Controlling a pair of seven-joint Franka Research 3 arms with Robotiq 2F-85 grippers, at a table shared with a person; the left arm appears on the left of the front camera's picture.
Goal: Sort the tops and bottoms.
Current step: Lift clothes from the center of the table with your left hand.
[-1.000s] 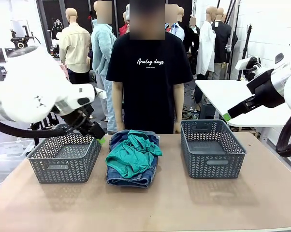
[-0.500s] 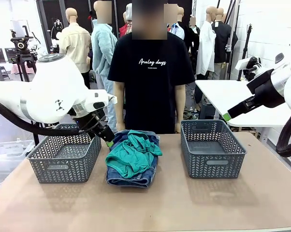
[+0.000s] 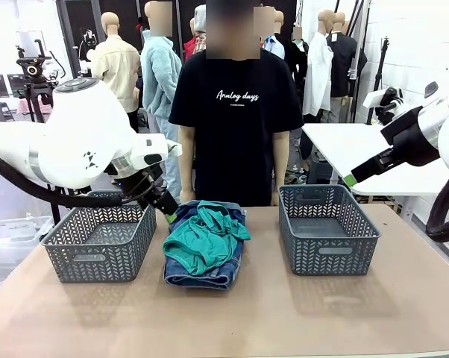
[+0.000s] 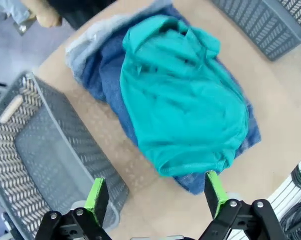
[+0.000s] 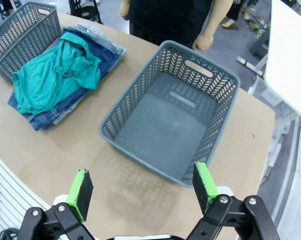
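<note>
Hanging well above the table between the left basket (image 3: 98,242) and the clothes, the left gripper (image 3: 169,216) points down by the pile's near-left side. The teal top (image 3: 204,239) lies crumpled on folded jeans (image 3: 202,277) at mid-table (image 3: 299,321), between the two baskets. The right gripper (image 3: 349,180) is raised on the near side of the right basket (image 3: 329,231). A person (image 3: 236,127) stands at the far side.

From the left wrist, the jaws are spread wide with nothing between them, above the top (image 4: 180,95), the jeans (image 4: 103,85) and the basket's wall (image 4: 65,130).

From the right wrist, the jaws also stand apart and empty, over the table just before the right basket (image 5: 135,95); the top (image 5: 55,75) lies beyond, to the left.
</note>
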